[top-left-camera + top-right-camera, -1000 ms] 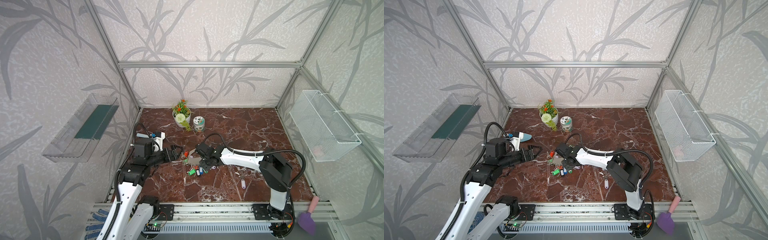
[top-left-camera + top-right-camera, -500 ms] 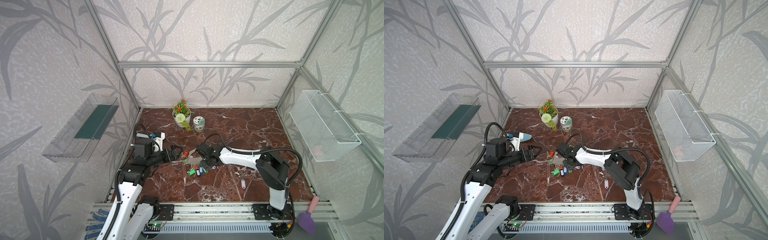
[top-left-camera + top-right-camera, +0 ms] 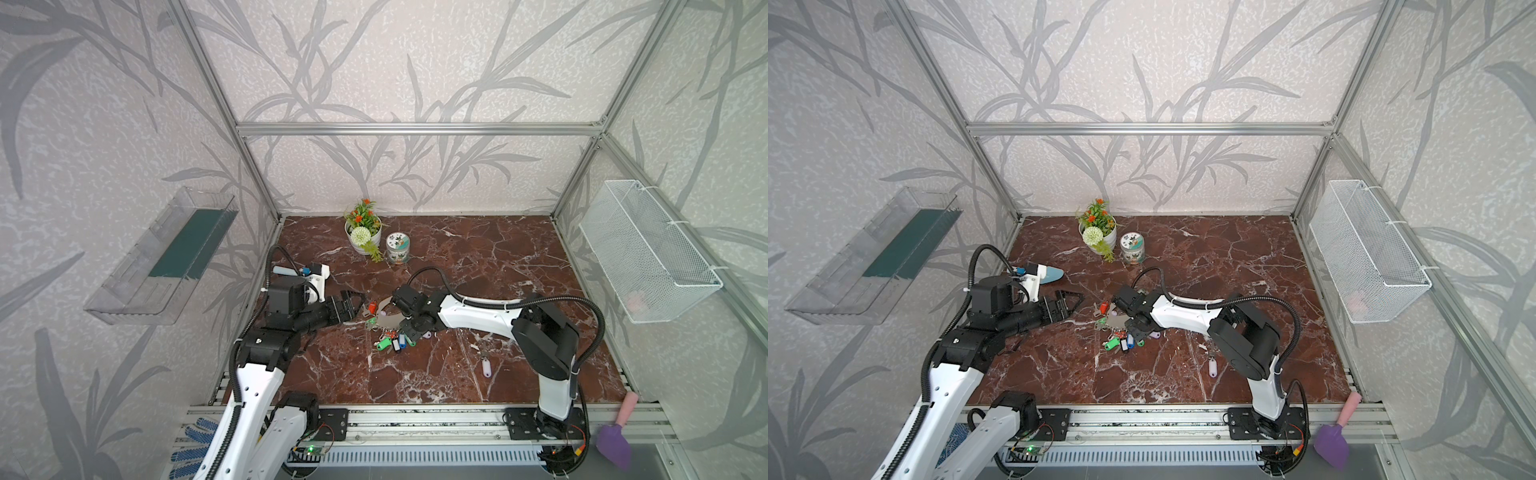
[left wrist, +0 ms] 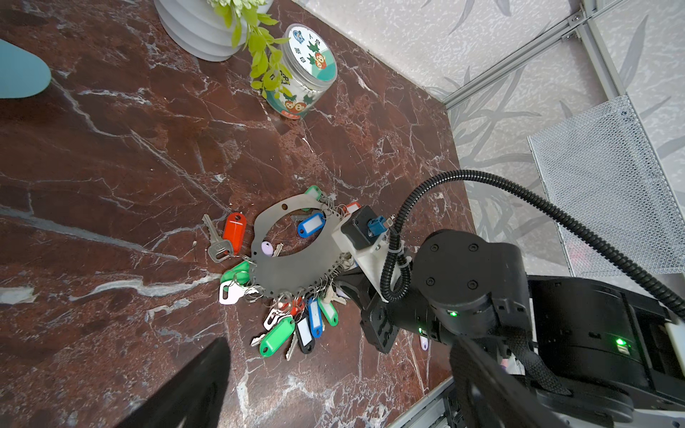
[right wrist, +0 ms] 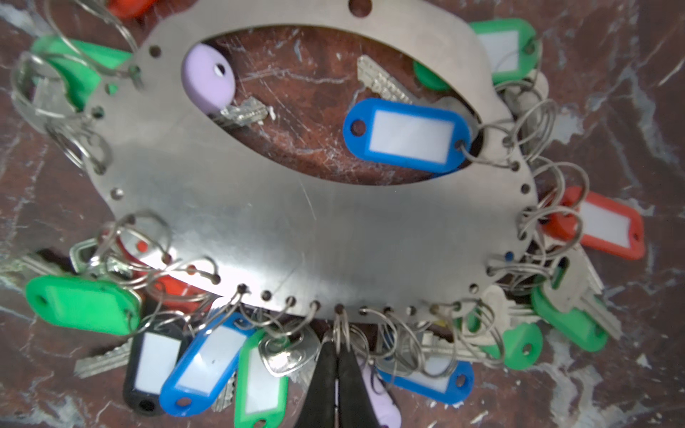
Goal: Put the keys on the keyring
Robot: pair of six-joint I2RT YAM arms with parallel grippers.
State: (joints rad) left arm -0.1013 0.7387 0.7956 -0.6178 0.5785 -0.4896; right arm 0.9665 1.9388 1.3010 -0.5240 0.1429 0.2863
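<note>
In both top views the keyring [image 3: 388, 321] [image 3: 1116, 322], a flat grey metal plate fringed with coloured tags, lies on the red marble bench [image 3: 478, 257], in front of the flower pot [image 3: 363, 237] and the small jar [image 3: 397, 248]. The right end effector [image 3: 406, 331] [image 3: 1136, 332] is at the plate's near edge, tips down among the tags. The left end effector [image 3: 352, 302] [image 3: 1068, 304] is just left of the plate, jaws spread, with nothing between them. The keys [image 3: 485, 365] [image 3: 1212, 368], a small key with a pale lilac tag, lie alone on the bench beside the right arm's elbow. They are well apart from the keyring and free of both end effectors.

In the left wrist view the keyring [image 4: 296, 259] lies flat, with a blue tag [image 4: 310, 226] showing in its big hole and a red tag [image 4: 234, 231] with a key just beside its rim. The left end effector [image 4: 339, 346] shows as two dark, blurred fingers [image 4: 192, 385] set wide apart.

In the right wrist view the keyring [image 5: 296, 229] fills the frame. The right end effector [image 5: 336, 348] has its two black fingers [image 5: 322, 374] pressed together, tips at a small split ring [image 5: 339, 326] hanging from a hole in the plate's edge. Whether that ring is caught between them I cannot tell.
</note>
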